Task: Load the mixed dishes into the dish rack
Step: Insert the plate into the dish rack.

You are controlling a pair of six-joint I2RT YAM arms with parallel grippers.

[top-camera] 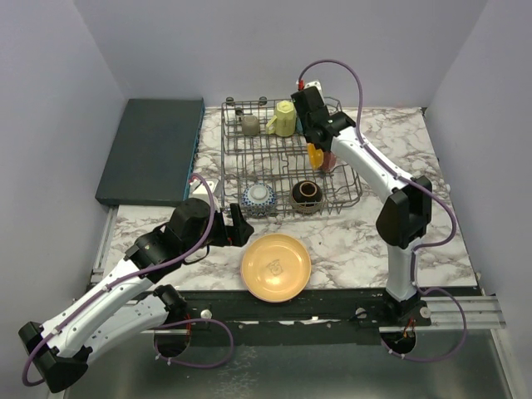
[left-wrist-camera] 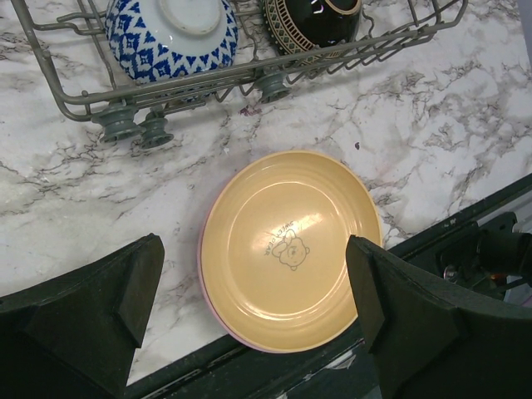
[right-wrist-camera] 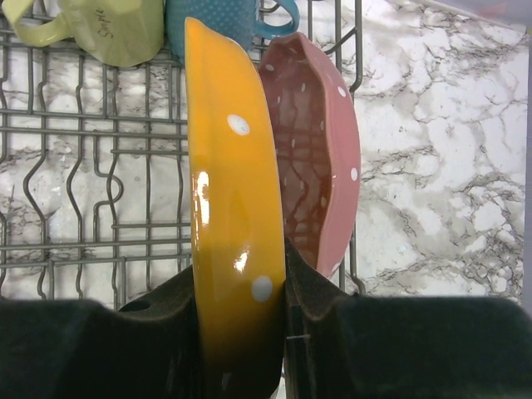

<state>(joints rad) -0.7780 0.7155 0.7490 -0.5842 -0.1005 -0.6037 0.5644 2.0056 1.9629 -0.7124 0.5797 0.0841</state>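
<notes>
Presently, step in hand: we are slotting the orange plate (right-wrist-camera: 229, 166) into the rack (right-wrist-camera: 108, 131).
- Right end effector (right-wrist-camera: 241, 303): clamped on the plate's rim, plate on edge, just left of the racked pink plate (right-wrist-camera: 320, 158).
- Next move, as we judge: lower it between the tines without knocking the pink one.
- Left end effector (left-wrist-camera: 256, 258): wide, empty, over the tan plate (left-wrist-camera: 287, 208) on the desk (left-wrist-camera: 432, 125), lower centre.
- Racked nearby: yellow mug (right-wrist-camera: 116, 29), blue mug (right-wrist-camera: 224, 21), blue bowl (left-wrist-camera: 170, 33).

Three plates (right-wrist-camera: 233, 208) (right-wrist-camera: 324, 125) (left-wrist-camera: 287, 245), three mugs (right-wrist-camera: 108, 29) (right-wrist-camera: 241, 21) (top-camera: 249, 125), two bowls (left-wrist-camera: 170, 33) (left-wrist-camera: 320, 21), one wire rack (left-wrist-camera: 208, 79), one dark slab (top-camera: 150, 150).
</notes>
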